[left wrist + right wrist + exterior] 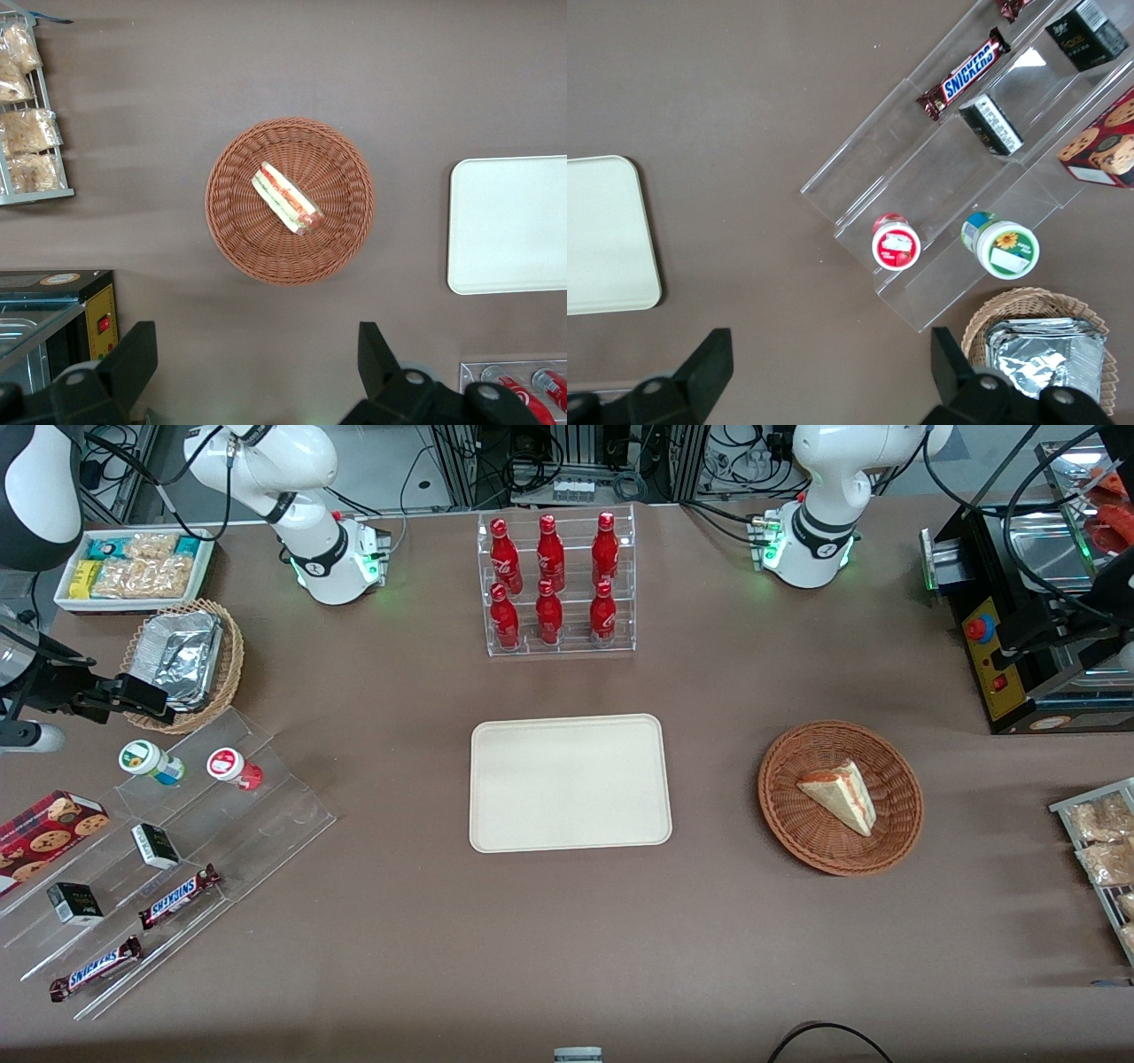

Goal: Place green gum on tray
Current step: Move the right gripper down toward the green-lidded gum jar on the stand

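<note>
the front view looks steeply down over the whole brown table. the right wrist view looks straight down from high, its open black gripper (824, 376) above the brown table; both share the cream-beige rectangular plastic tray (569, 783) (602, 235).

The end effector (146, 698) hangs with fingers spread above the foil-filled basket (186, 664), just beside the clear stepped display (266, 797). On its upper step the green gum (151, 762) stands with the red gum bottle (234, 768) close beside it, leaving a narrow gap. Between the display and the tray (569, 782) lies bare counter (399, 921).
</note>
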